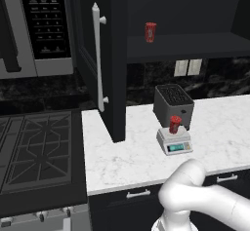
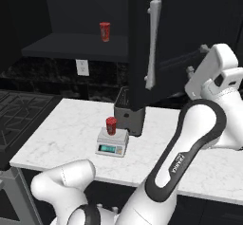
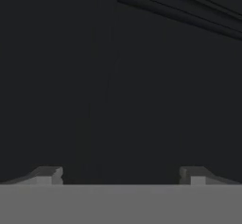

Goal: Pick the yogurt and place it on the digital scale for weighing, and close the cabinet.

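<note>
The cabinet (image 2: 142,43) door stands open just ahead of our spread, empty hand (image 3: 120,173), its silver handle (image 2: 153,41) upright.

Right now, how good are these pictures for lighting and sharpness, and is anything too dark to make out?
Left base view: evenly lit, white marble counter bright, black cabinet interior murky. Right base view: similar, small red yogurt cup sharp on the pale grey scale. Hand view: nearly black, soft, just dark panelling beyond the open tool.
</note>
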Tool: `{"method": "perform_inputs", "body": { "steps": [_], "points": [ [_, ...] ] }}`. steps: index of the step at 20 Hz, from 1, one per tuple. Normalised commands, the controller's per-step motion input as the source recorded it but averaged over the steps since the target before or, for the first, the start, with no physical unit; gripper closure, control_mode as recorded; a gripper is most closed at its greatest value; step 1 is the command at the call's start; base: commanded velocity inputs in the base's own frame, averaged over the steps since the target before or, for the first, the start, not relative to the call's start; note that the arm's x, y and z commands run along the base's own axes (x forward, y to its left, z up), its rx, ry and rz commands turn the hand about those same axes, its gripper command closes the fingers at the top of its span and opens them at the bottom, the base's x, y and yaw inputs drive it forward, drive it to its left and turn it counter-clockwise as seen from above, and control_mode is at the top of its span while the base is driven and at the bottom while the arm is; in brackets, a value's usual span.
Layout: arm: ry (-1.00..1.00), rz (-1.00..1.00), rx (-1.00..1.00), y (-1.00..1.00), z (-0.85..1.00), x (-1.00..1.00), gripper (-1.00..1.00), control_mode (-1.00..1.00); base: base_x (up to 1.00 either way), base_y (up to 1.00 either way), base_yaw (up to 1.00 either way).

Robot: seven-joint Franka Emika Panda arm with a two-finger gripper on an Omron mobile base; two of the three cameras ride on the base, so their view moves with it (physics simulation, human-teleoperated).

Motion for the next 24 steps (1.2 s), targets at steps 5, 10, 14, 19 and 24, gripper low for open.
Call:
{"method": "perform_inputs", "body": {
  "steps": [5,10,14,19,24],
  "points": [
    [0.05,-0.16,0.0,1.0,0.26,0.64,-1.0,-1.0,0.0,0.0,0.0],
    [0.15,-0.11,-0.05,0.86,0.11,0.87,-1.0,-1.0,0.0,0.0,0.0],
    [0.09,-0.05,-0.11,0.61,0.0,1.0,-1.0,-1.0,0.0,0.0,0.0],
    [0.0,0.0,-0.04,0.26,-0.05,0.94,-1.0,-1.0,0.0,0.0,0.0],
    [-0.11,0.0,0.0,0.07,-0.19,0.83,-1.0,-1.0,0.0,0.0,0.0]
  ]
}}
